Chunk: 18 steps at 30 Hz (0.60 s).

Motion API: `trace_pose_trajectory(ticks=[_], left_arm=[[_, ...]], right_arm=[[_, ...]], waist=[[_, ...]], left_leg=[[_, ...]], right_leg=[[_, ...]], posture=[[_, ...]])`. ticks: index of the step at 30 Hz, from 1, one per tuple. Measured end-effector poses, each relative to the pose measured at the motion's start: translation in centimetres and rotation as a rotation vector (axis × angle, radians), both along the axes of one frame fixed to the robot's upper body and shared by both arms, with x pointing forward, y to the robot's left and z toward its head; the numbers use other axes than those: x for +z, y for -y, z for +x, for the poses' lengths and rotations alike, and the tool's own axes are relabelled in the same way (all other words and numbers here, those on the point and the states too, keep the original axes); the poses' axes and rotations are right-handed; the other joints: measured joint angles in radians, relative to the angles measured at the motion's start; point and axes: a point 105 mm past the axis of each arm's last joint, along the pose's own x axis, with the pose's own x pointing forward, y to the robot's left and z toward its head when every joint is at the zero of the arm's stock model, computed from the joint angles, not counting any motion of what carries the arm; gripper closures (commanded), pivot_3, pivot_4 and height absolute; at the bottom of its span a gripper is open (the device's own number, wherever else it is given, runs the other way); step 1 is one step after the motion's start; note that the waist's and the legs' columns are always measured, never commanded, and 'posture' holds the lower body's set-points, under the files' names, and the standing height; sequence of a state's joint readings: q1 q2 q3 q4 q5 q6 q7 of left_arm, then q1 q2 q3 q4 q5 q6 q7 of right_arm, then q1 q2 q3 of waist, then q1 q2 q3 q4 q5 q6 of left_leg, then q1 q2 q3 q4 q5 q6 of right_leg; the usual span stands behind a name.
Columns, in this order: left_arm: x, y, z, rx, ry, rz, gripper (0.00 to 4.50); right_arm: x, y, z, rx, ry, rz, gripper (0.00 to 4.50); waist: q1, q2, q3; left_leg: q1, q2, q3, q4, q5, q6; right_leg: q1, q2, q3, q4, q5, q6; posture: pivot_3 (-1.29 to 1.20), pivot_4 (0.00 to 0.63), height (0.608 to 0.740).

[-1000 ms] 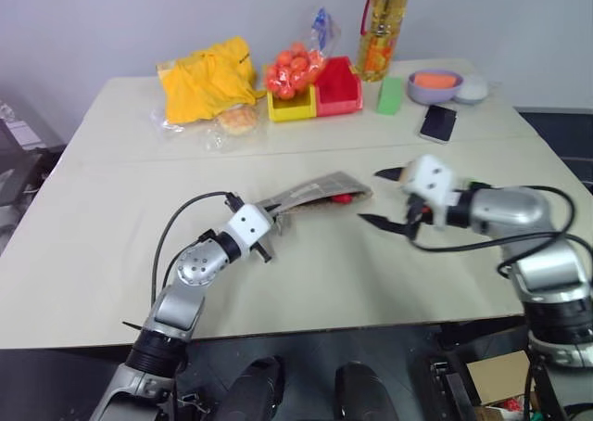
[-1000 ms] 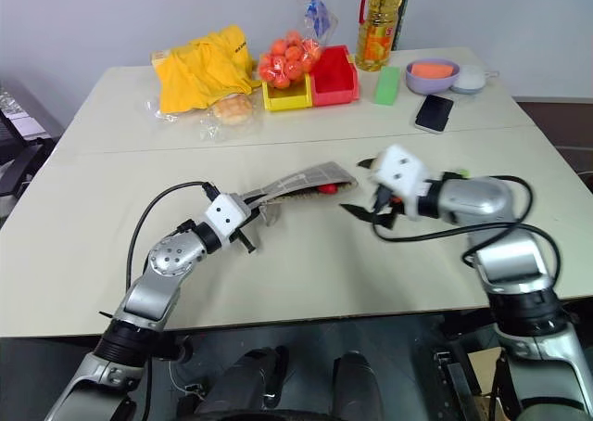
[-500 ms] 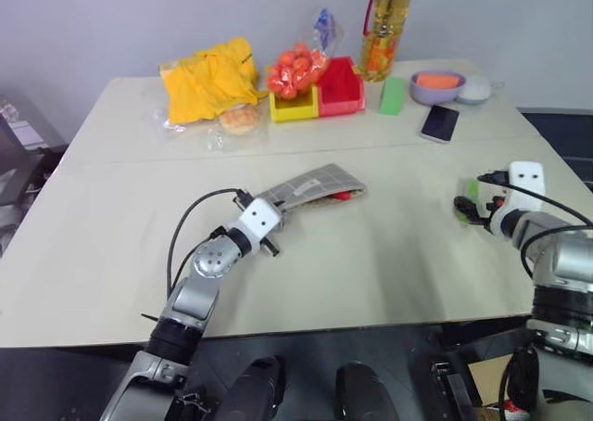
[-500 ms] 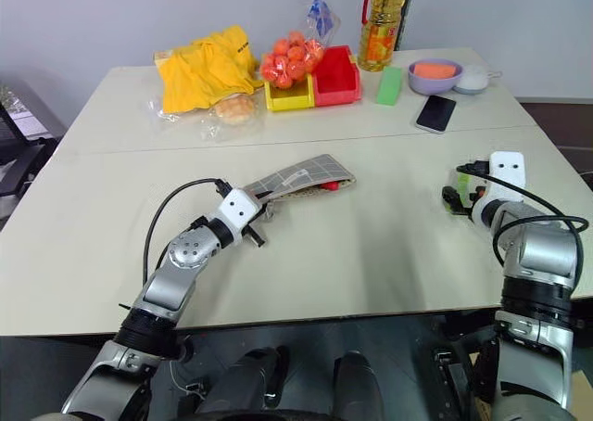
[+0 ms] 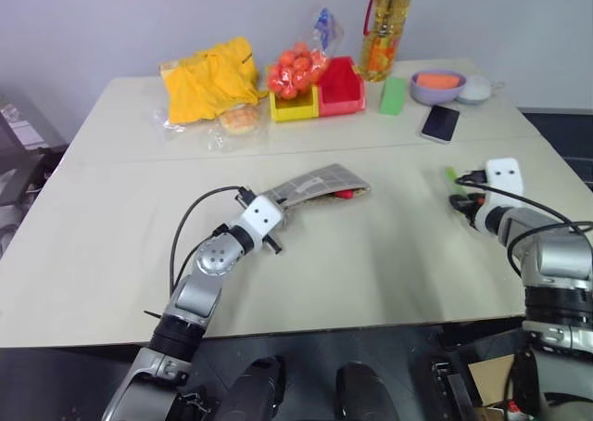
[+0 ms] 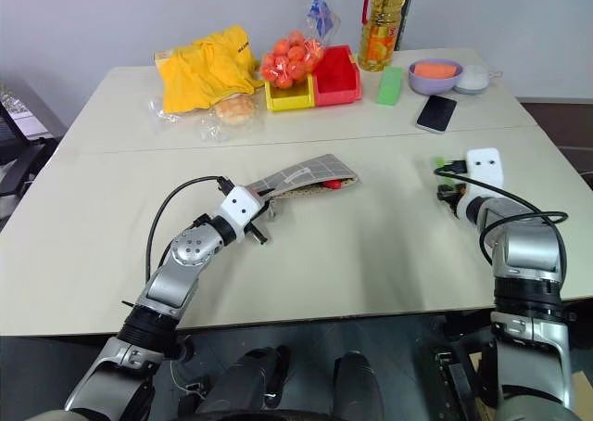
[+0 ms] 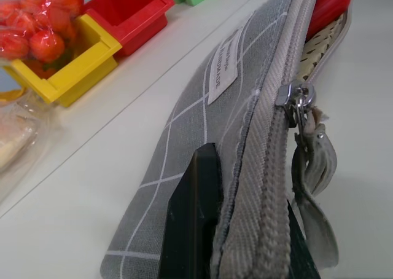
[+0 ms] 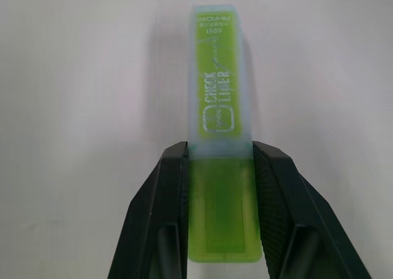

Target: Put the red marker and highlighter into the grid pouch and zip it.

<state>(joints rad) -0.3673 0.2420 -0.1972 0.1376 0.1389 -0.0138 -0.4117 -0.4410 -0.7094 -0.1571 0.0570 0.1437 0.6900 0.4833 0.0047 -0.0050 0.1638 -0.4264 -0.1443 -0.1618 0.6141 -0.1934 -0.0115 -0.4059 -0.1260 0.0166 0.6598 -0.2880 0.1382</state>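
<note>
While left gripper pinches flat grey grid-lined fabric pouch at closed end, red-capped slim marker lies inside; right gripper clamps chunky light-green translucent highlighter on table; insertion, zipping remain.

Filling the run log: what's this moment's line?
left gripper: holds grid pouch | red marker: inside | right gripper: jaws around highlighter

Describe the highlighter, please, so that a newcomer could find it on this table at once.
On the pale table, look to the near right, where the right gripper has its black fingers on either side of the highlighter. It is a short translucent light-green stick, unlike the flat opaque green block at the back.
</note>
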Motion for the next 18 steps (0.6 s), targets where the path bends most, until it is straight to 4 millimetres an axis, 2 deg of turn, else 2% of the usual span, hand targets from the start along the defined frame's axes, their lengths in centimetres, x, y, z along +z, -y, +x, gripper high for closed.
trace_pose_trajectory(ticks=[3,6,8,11,18], left_arm=[[0.1,-0.3,0.1,0.009,0.003,-0.001,4.50],[0.4,-0.4,0.2,0.012,0.008,-0.008,4.50],[0.7,-0.3,0.4,0.011,0.013,-0.012,4.50],[0.9,-0.3,0.5,0.010,0.018,-0.018,4.50],[0.9,-0.1,0.4,0.006,0.016,-0.031,4.50]], right_arm=[[2.1,-4.4,-1.2,0.299,0.070,-0.120,3.62],[3.3,-8.6,-3.3,0.552,0.096,-0.089,3.62],[3.9,-10.5,-4.6,0.660,0.092,-0.052,3.62],[4.0,-11.5,-5.6,0.727,0.052,-0.041,3.62],[2.0,-12.1,-5.6,0.747,-0.027,-0.035,3.62]], waist=[[-0.001,0.000,0.000],[0.001,-0.001,0.000],[0.004,-0.001,0.000],[0.009,-0.001,0.001],[0.008,-0.002,0.001]], left_leg=[[0.000,0.001,0.000,0.000,0.000,0.000],[0.000,0.001,-0.001,0.000,0.000,0.000],[0.000,0.001,-0.001,0.000,0.000,0.000],[0.000,0.000,-0.001,0.001,0.000,0.000],[0.000,0.000,-0.001,0.000,0.000,0.000]], right_leg=[[0.000,0.000,0.000,0.000,0.000,0.000],[0.000,0.000,0.000,0.000,0.000,0.000],[0.001,0.000,-0.001,0.000,0.000,0.000],[0.001,0.000,-0.001,-0.001,0.000,0.000],[0.001,0.000,-0.001,-0.001,0.000,0.000]], posture=[[0.00,0.150,0.740],[0.00,0.150,0.740],[0.00,0.150,0.740],[0.00,0.150,0.740],[0.00,0.150,0.740]])
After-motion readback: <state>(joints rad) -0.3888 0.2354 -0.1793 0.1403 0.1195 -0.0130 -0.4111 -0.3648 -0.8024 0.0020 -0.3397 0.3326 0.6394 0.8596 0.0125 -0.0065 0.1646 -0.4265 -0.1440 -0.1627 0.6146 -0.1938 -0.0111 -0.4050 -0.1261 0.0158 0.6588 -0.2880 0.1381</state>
